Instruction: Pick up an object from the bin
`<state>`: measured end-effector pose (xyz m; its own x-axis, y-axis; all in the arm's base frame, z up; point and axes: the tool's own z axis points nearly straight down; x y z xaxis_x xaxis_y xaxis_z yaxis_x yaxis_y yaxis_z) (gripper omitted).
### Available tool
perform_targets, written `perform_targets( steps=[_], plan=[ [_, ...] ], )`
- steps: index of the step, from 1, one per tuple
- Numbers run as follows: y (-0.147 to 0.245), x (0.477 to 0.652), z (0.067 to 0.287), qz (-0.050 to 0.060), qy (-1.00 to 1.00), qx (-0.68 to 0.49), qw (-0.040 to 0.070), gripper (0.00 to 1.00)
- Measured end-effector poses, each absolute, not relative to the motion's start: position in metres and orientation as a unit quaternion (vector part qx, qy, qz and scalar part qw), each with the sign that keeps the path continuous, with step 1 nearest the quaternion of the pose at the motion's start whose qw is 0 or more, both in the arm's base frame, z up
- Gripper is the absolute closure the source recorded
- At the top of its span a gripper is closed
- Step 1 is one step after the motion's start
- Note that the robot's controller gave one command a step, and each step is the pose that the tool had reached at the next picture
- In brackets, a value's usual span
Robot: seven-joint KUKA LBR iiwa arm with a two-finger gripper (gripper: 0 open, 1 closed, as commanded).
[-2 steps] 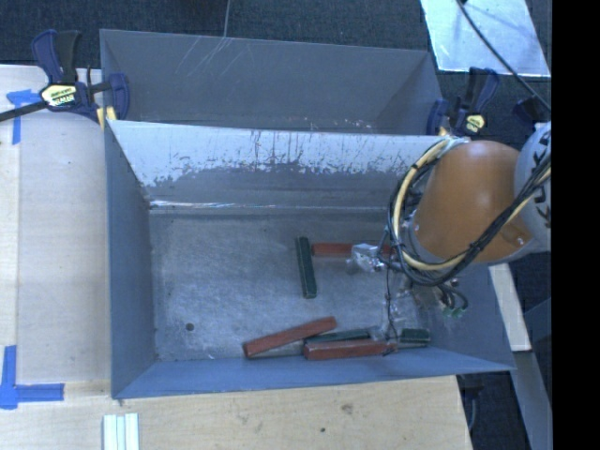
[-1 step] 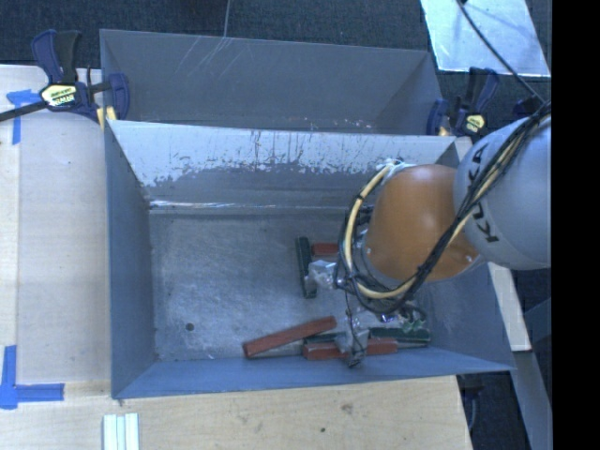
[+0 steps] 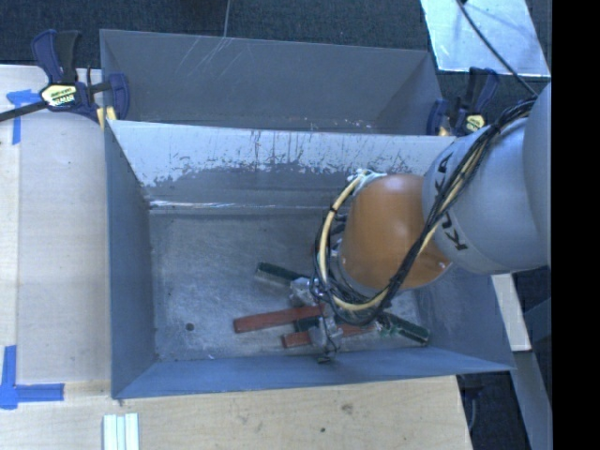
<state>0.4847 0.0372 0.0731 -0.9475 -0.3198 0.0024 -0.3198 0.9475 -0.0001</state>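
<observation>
- Grey metal bin [image 3: 131, 279] holds a small heap near its front wall.
- Gripper [image 3: 323, 333] sits low over reddish-brown flat bars [image 3: 267, 322], a dark green piece [image 3: 275, 272] just behind; open or closed, I cannot tell.

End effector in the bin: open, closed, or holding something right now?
End effector: cannot be told; it is down among reddish-brown strips.
</observation>
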Motion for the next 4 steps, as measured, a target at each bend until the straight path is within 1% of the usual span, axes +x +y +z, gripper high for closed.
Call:
perform_targets(
  steps=[2, 4],
  plan=[
    [0.037, 0.484, 0.076, 0.000, -0.987, 0.162, 0.001, 1.00],
    [0.037, 0.484, 0.116, 0.000, -0.987, 0.162, 0.000, 1.00]
  ],
)
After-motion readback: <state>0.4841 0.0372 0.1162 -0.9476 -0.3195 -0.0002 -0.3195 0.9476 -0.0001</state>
